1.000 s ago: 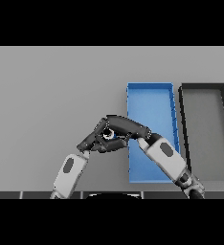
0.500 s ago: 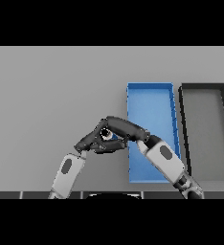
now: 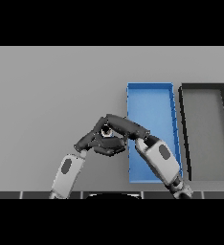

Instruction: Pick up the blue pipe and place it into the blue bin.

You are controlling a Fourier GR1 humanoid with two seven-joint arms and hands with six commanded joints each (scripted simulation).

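1. The right hand [image 3: 117, 125] reaches across from the lower right, its forearm passing over the near end of the blue bin [image 3: 151, 95]. The hand itself straddles the bin's left wall, its fingers over the grey table.
2. The left hand [image 3: 95, 141] comes in from the lower left and meets the right hand, so the two dark hands form a peak together.
3. Between the two hands a small, partly hidden object shows, pale with a dark centre; it is probably the blue pipe [image 3: 106, 131], but its colour and shape cannot be made out.
4. The right hand's fingers curl down around that spot, closed over the pipe as far as can be seen.
5. The left hand's fingers lie close beneath and beside the same spot; whether they grip anything cannot be told.
6. The blue bin lies to the right of both hands' fingers, long side running away from the robot.
7. A dark bin [image 3: 205, 88] sits just beyond the blue one, farther right of the hands, parallel to it.
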